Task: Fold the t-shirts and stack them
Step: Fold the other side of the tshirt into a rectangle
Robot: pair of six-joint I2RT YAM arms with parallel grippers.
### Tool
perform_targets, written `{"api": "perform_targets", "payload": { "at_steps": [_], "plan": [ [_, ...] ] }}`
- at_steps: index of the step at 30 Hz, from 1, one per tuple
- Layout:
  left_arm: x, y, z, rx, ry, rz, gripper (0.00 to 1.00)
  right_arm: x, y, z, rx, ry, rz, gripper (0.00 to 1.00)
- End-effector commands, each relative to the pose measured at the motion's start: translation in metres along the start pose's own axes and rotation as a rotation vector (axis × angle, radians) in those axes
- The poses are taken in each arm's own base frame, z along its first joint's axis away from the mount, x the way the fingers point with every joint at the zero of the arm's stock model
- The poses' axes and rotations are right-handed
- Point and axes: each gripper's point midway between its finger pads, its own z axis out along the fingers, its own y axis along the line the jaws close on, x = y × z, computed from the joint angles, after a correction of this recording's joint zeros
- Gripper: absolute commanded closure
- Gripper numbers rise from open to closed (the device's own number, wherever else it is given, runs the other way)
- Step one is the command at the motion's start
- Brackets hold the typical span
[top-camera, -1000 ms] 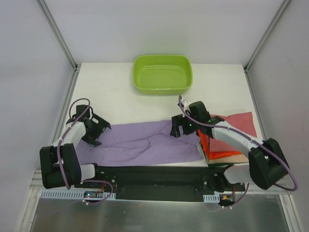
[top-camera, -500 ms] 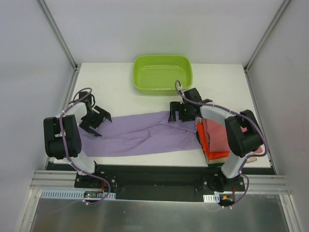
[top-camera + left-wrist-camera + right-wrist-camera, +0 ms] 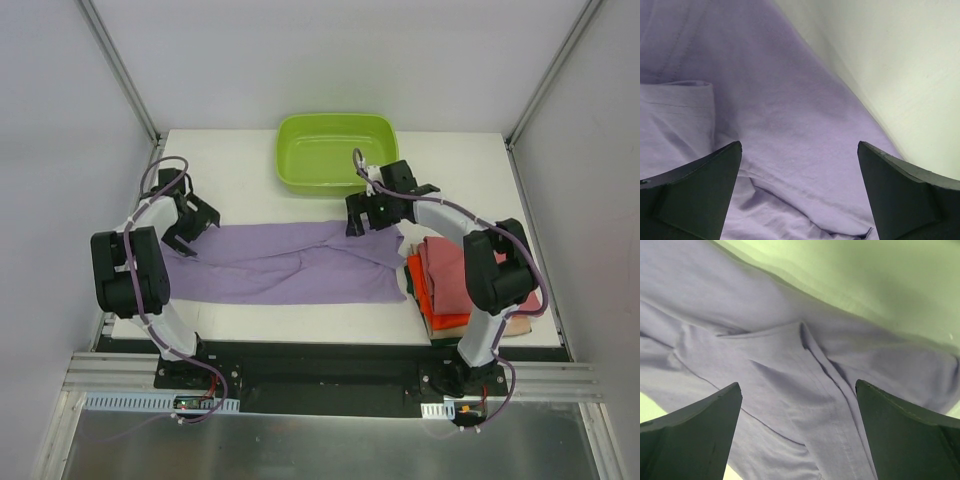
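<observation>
Desk (image 3: 240, 190): white — lilac t-shirt (image 3: 290, 268) spread across, folded stack (image 3: 442, 275) at right.
Left fingers (image 3: 690, 195): wide, empty.
Right fingers (image 3: 905, 435): wide, empty.
Risk: uneven pinches — crooked fold.

Lilac t-shirt (image 3: 290, 270) soft matt cloth, creased, stitched hems, rose-red shirt (image 3: 452, 272) and orange shirt (image 3: 421, 292) at 4 o'clock likewise matt cloth, tub (image 3: 337, 152) at 12 o'clock glossy smooth plastic, table (image 3: 240, 170) matt white.

1 lime-green plastic tub (image 3: 337, 155) upright at far middle of white table (image 3: 250, 175); rounded rectangle, glossy inside. Black rail (image 3: 320, 360) along table's near edge, silver metal frame (image 3: 110, 380) beside and below. 2 slanted metal posts (image 3: 120, 70) rising from far corners. Pale grey walls (image 3: 330, 50) all round.
</observation>
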Motion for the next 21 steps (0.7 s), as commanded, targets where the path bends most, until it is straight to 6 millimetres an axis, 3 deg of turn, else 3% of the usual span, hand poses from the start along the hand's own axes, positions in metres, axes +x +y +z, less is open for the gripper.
{"api": "perform_targets", "payload": {
  "at_steps": [1, 6, 8, 13, 18, 21],
  "plan": [
    [-0.011, 0.007, -0.025, -0.019, -0.076, 0.036, 0.01, -0.027, 0.032, -0.008, -0.138, -0.031, -0.146, 0.02],
    [-0.002, 0.025, -0.036, -0.046, -0.095, 0.051, 0.01, -0.025, 0.036, 0.011, -0.158, 0.001, -0.169, 0.07],
    [0.005, 0.037, -0.037, -0.071, -0.097, 0.061, 0.01, -0.023, 0.033, 0.019, -0.157, 0.025, -0.159, 0.13],
    [0.016, 0.068, -0.039, -0.138, -0.133, 0.047, 0.01, -0.017, 0.047, 0.023, -0.190, 0.048, -0.177, 0.28],
    [0.016, 0.071, -0.043, -0.137, -0.152, 0.052, 0.01, -0.006, 0.053, 0.025, -0.160, 0.082, -0.193, 0.64],
    [0.017, 0.071, -0.044, -0.136, -0.150, 0.052, 0.01, -0.006, 0.052, 0.020, -0.125, 0.074, -0.190, 0.71]
  ]
}}
